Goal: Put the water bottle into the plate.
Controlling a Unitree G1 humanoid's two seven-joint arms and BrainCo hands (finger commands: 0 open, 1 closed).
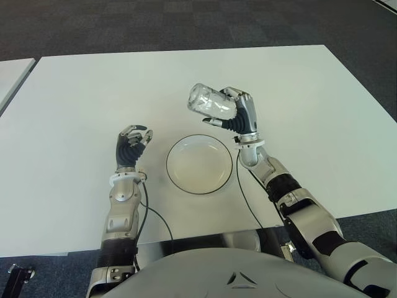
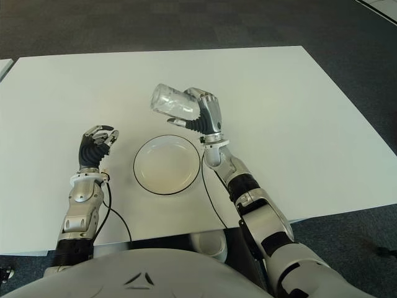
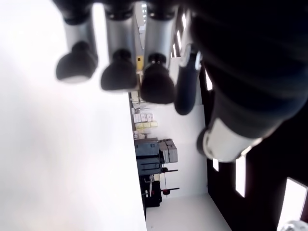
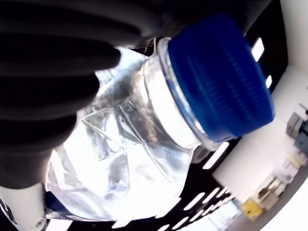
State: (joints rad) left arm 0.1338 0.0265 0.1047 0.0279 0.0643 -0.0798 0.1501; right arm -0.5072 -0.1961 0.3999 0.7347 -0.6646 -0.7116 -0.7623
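My right hand (image 1: 234, 113) is shut on a clear plastic water bottle (image 1: 208, 102) with a blue cap (image 4: 219, 79). It holds the bottle on its side in the air, just beyond the far right rim of the plate (image 1: 199, 164). The plate is a white bowl-like dish with a dark rim, on the white table (image 1: 80, 105), and nothing lies in it. My left hand (image 1: 131, 146) shows to the left of the plate with its fingers (image 3: 118, 74) loosely curled and holding nothing.
The white table's front edge (image 1: 186, 239) runs close to my body. A second white table corner (image 1: 12, 74) shows at the far left. Dark carpet lies beyond the table.
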